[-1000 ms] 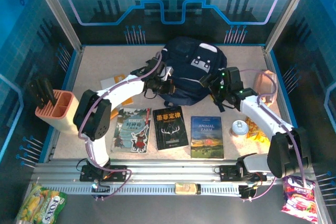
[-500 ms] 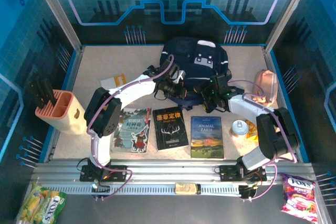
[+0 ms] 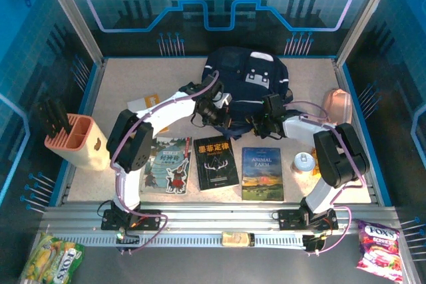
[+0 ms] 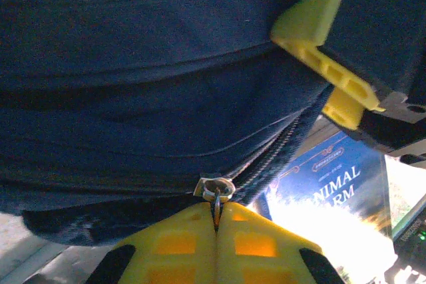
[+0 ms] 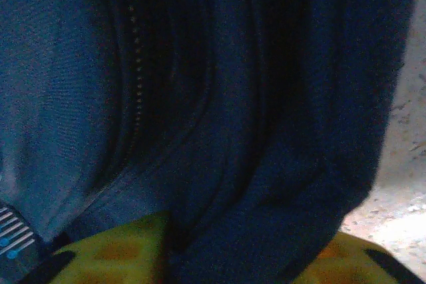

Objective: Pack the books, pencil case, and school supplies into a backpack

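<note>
Left pincer (image 4: 216, 209) pinches the zipper pull (image 4: 216, 187); right pincer (image 5: 233, 247) grips the backpack (image 5: 200, 98).
Pull it slowly and straight, with the backpack held tight.

A pink rack (image 3: 72, 139) stands at the left edge of the speckled beige table (image 3: 133, 78), and black pieces (image 3: 53, 114) stick up from its slots. On the right side a small round tin (image 3: 304, 161) with a pale lid sits just beside a crumpled yellow wrapper (image 3: 324, 164). A metal rail (image 3: 200, 221) runs along the near edge; on it lies a small yellowish packet (image 3: 234, 238). A green-yellow sweets bag (image 3: 50, 262) lies at the near left corner and a purple-pink sweets bag (image 3: 379, 251) at the near right. Blue patterned panels (image 3: 219, 4) close the back and the sides.
</note>
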